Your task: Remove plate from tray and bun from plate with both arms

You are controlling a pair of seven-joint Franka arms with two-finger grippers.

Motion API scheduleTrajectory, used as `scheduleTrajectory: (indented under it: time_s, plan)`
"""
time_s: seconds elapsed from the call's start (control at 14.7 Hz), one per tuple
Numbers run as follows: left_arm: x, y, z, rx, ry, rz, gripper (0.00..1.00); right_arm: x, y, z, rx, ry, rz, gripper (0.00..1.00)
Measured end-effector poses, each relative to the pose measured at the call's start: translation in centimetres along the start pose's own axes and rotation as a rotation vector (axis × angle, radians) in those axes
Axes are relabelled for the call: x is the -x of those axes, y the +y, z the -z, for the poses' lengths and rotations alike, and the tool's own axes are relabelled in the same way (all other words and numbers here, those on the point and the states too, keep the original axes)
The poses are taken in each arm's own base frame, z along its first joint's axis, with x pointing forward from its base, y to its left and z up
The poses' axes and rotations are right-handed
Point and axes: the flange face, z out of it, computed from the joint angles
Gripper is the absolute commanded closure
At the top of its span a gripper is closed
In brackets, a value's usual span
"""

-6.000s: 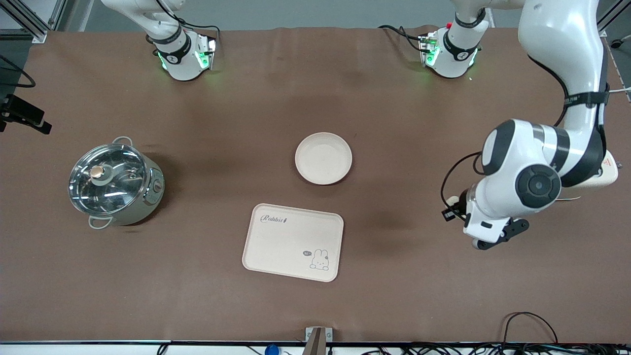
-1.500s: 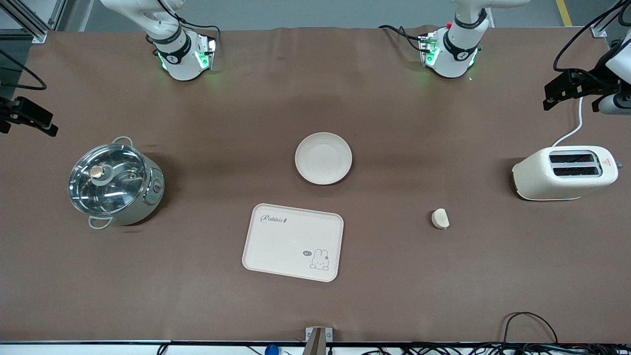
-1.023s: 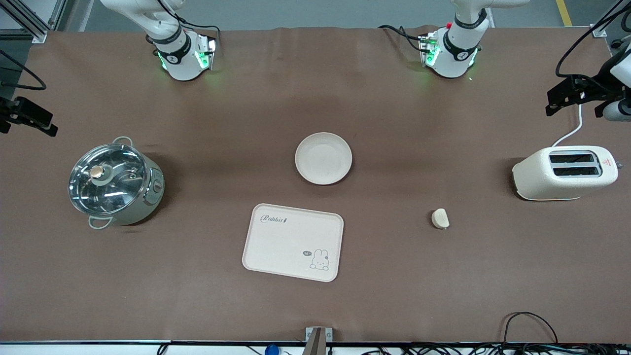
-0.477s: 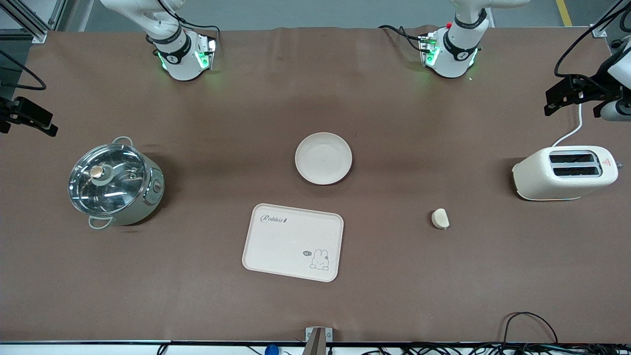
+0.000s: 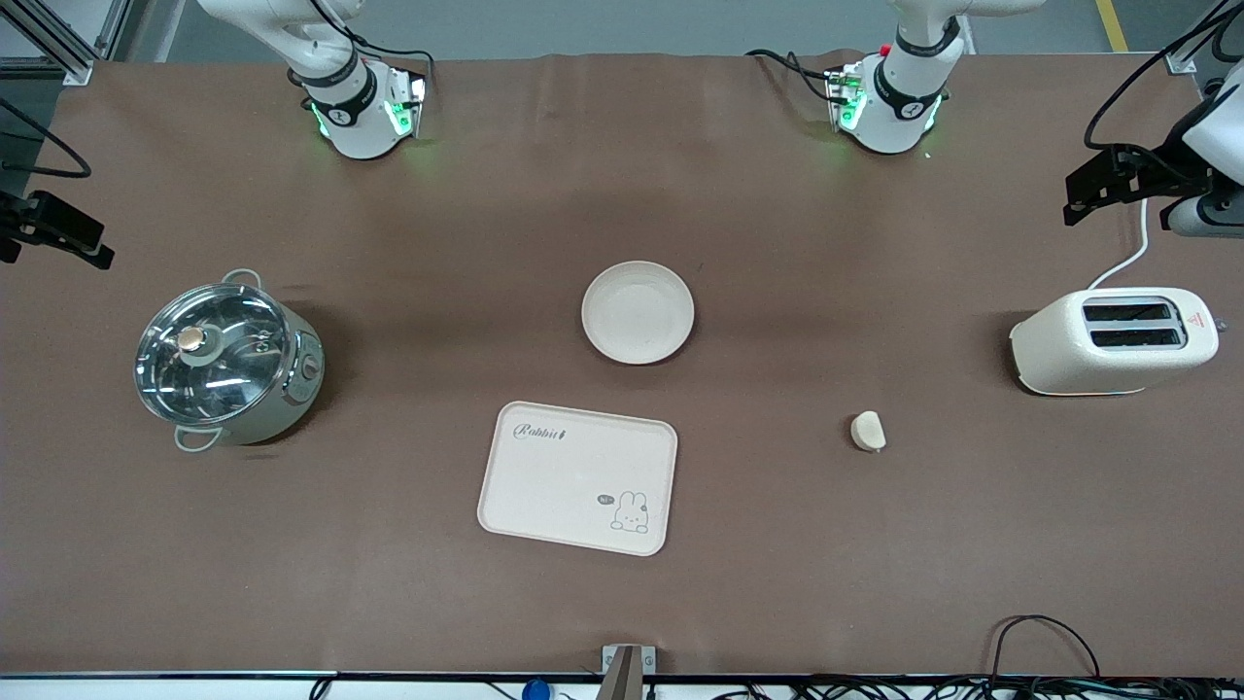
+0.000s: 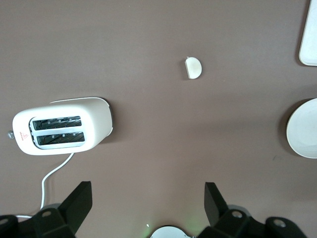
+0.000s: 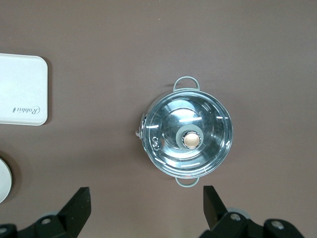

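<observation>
Front view is showing my left hand and right hand hanging spread at the tabletop ends, plate beside tray, and bun, seemingly soft, needing light side pinching.

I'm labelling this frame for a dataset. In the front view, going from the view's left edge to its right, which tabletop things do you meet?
Pot → tray → bun → toaster. The plate overlaps the tray's span, so I leave it out.
</observation>
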Motion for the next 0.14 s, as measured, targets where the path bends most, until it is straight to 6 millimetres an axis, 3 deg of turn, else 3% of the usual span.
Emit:
scheduleTrajectory:
  time_s: [0.14]
  plan:
    - [0.01, 0.11, -0.01, 0.000, -0.001, -0.002, 0.00, 0.00, 0.00, 0.00, 0.000, 0.000, 0.000, 0.00]
